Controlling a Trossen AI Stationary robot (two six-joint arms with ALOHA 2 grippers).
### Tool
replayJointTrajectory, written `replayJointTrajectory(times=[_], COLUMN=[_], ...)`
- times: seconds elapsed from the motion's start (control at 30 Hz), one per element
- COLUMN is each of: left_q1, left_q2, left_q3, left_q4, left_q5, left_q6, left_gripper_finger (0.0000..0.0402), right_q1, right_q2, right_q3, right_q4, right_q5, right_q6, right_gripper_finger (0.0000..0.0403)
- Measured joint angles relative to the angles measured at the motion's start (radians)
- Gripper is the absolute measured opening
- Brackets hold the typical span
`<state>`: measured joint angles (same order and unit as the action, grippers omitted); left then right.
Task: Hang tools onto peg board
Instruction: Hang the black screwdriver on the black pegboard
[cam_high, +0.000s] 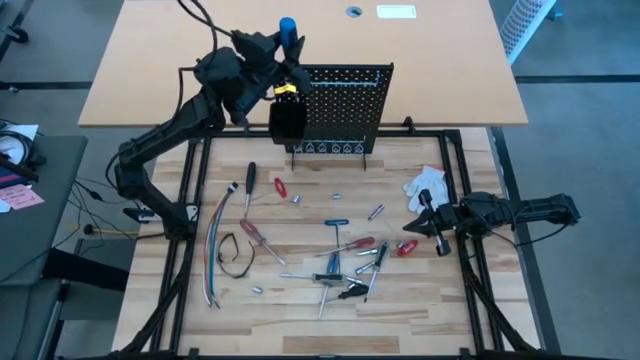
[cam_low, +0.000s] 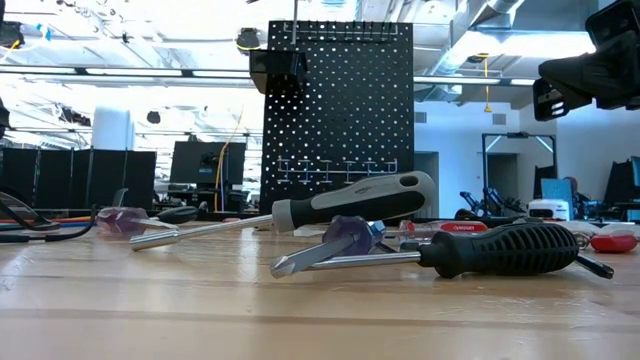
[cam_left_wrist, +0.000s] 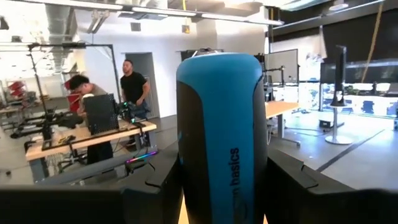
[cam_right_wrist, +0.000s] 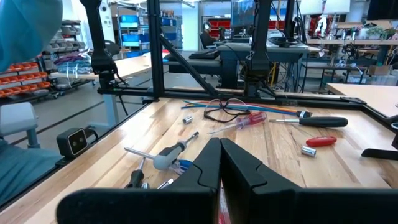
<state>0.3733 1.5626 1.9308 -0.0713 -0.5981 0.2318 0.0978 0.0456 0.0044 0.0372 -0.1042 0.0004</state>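
Wooden slat table (cam_high: 300, 330) with tools (cam_high: 340, 265) scattered all over the middle, cable bundle (cam_high: 215, 250) at about 9 o'clock and a white glove (cam_high: 425, 185) around 3. Peg board (cam_high: 340, 105) stands upright at 12 o'clock. Left gripper (cam_high: 283, 62) hangs over the board's top left corner, fingers clamped around a blue-handled screwdriver (cam_left_wrist: 221, 137). Right gripper (cam_high: 432, 222) sits low at 3 o'clock, just below the glove, fingers pinched together with nothing in them
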Motion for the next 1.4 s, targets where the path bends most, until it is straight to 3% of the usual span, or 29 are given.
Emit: replayJointTrajectory(times=[0.3,0.73,1.4], left_q1=[-0.028,-0.073,0.029], left_q2=[-0.021,-0.012,0.086], left_q3=[0.000,0.001,0.000], left_q4=[0.067,0.061,0.086], left_q5=[0.000,0.033,0.026], left_q6=[0.046,-0.027,-0.034], left_gripper_finger=[0.0157,0.0157,0.0157], right_q1=[0.000,0.000,0.000], right_q2=[0.000,0.000,0.000], right_q3=[0.000,0.000,0.000], right_q4=[0.000,0.000,0.000], right_q5=[0.000,0.000,0.000], right_q6=[0.000,0.000,0.000], right_gripper_finger=[0.0017,0.0017,0.0017])
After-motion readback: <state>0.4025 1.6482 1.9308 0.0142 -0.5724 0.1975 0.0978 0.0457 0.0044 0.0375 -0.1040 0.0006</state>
